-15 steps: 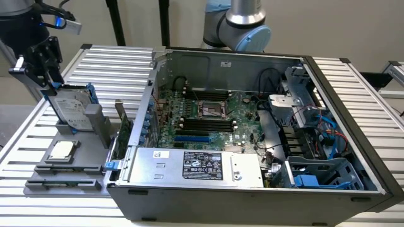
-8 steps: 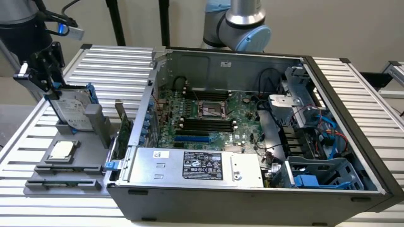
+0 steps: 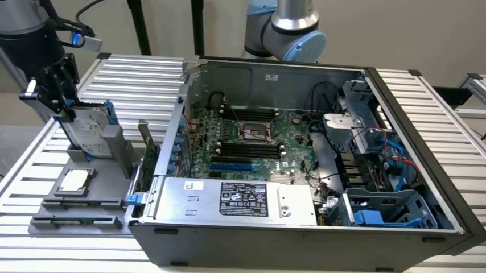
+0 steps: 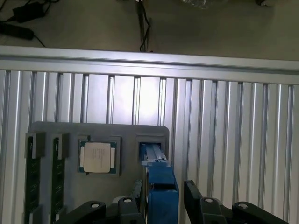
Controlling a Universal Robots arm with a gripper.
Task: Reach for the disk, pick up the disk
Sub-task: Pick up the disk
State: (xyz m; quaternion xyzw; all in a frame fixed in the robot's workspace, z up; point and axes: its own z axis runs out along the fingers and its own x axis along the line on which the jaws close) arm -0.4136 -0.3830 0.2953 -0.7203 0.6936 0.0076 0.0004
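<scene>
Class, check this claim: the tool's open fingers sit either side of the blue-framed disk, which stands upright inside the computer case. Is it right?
Not quite. The disk stands upright in the grey holder on the slatted table, outside the computer case, as the exterior view shows. The tool does straddle it, open.

Bright, even light — glare on the ribbed table (image 4: 140, 100) — soft shadows.

one disk (image 3: 83, 132), one square chip (image 4: 97, 157), two memory sticks (image 4: 32, 182), one grey tray (image 4: 93, 130), one open computer case (image 3: 304, 234), one tool (image 4: 162, 189)
</scene>
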